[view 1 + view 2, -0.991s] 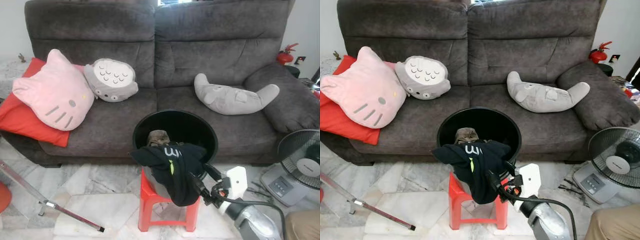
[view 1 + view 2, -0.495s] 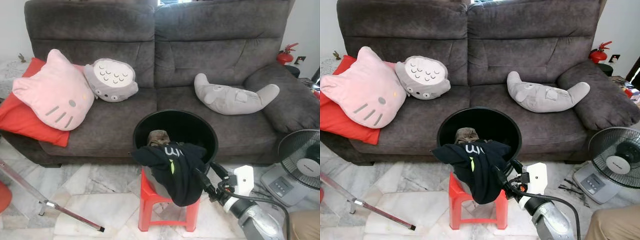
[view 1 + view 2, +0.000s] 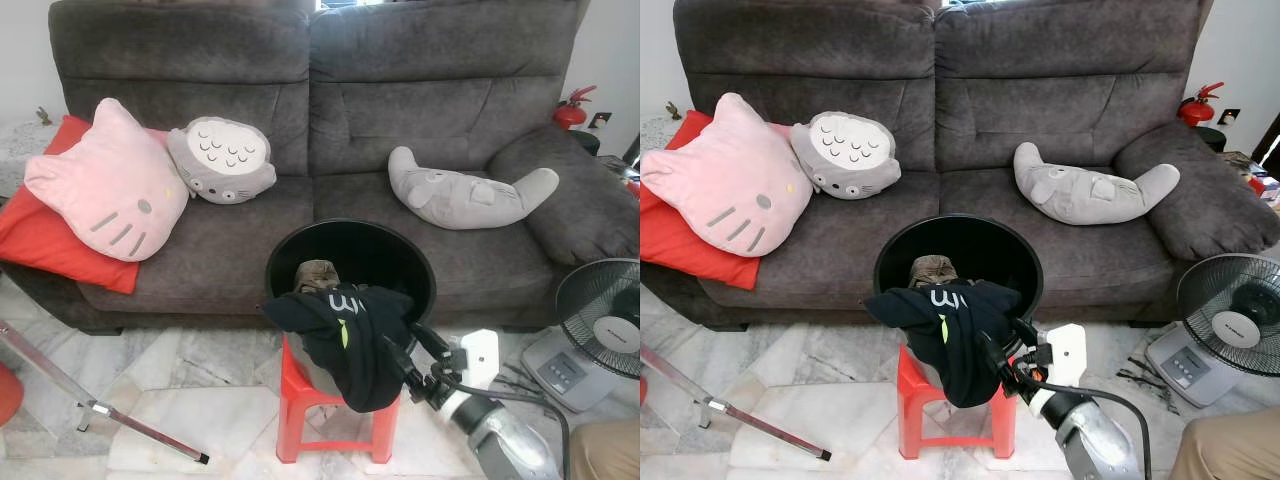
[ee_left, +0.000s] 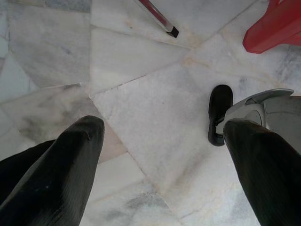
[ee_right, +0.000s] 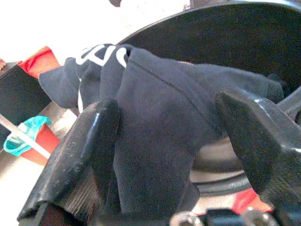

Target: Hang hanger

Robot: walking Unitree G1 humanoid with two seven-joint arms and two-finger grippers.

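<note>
The right gripper [image 3: 407, 352] has moved back in toward the black shirt [image 3: 345, 335] since half a second ago. Its two fingers are wide apart, one on each side of the cloth. The shirt has white letters and a thin yellow stripe. It hangs over the rim of the black bin [image 3: 290, 250], which stands on a red stool [image 3: 292, 385]. Something brown [image 3: 316, 274] lies inside the bin. The left gripper [image 4: 160, 155] hangs over the floor [image 4: 141, 84], fingers apart.

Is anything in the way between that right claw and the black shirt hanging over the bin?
Nothing visible is. The right gripper is open and already at the black garment draped over the rim of the black bin; in the right wrist view the cloth lies between its two fingers.
</note>
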